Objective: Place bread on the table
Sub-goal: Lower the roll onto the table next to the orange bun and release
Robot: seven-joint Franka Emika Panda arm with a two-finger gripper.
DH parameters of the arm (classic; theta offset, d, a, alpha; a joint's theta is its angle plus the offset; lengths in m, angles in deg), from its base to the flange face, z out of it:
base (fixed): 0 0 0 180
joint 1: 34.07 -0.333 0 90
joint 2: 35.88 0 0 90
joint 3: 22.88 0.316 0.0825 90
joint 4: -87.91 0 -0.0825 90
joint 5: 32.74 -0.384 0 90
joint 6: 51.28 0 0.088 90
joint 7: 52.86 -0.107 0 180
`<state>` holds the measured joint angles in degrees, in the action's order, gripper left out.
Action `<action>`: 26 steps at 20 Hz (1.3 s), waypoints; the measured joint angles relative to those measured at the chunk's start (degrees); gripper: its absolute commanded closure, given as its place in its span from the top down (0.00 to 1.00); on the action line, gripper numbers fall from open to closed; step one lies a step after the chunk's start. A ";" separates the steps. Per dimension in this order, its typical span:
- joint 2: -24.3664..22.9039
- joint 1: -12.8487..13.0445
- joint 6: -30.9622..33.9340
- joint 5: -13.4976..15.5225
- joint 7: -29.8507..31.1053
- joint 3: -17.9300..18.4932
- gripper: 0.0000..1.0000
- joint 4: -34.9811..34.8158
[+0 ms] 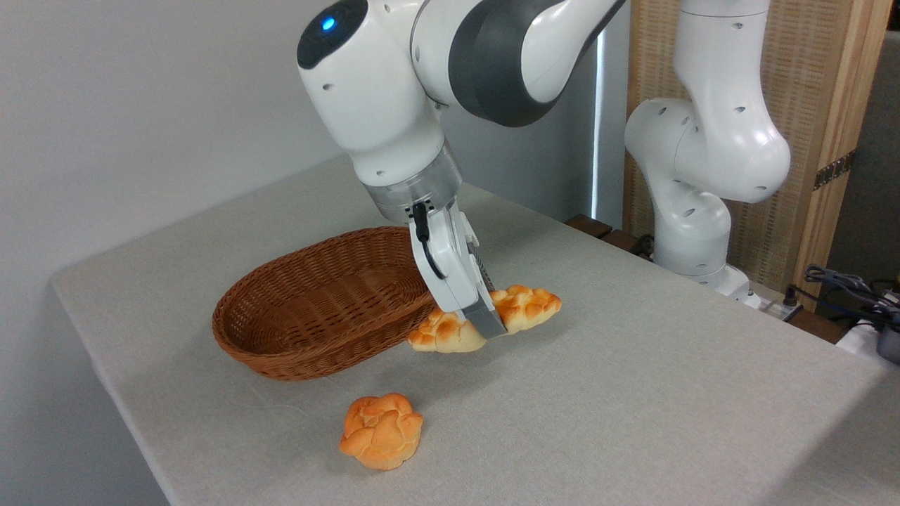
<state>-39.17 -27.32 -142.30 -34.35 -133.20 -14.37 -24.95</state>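
The light grey cloth-covered worktop point(633, 393) lies bare across the lower right of the frame, ample room for setting down. The brown oval wicker basket point(316, 309), left of centre, looks empty. The white arm's tool point(485, 320) grips the pale golden braided pointed loaf point(524, 309) at its middle, just right of the basket rim, low over or touching the cloth; I cannot tell which. The placing step seems nearly done: next, release and lift clear. 1 small orange knotted bun point(382, 430) sits lower, well apart.
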 measured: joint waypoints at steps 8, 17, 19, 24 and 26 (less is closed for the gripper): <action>0.19 0.09 0.00 -0.03 0.00 0.03 0.85 -0.60; 0.19 0.10 0.00 -0.05 0.01 0.07 1.00 -0.61; 0.19 0.10 0.00 -0.05 0.02 0.08 1.00 -0.61; 0.19 0.10 0.00 -0.05 0.02 0.08 1.00 -0.61; 0.19 0.10 0.00 -0.05 0.02 0.08 1.00 -0.61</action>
<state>-38.98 -27.23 -142.30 -34.40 -133.18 -14.29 -25.56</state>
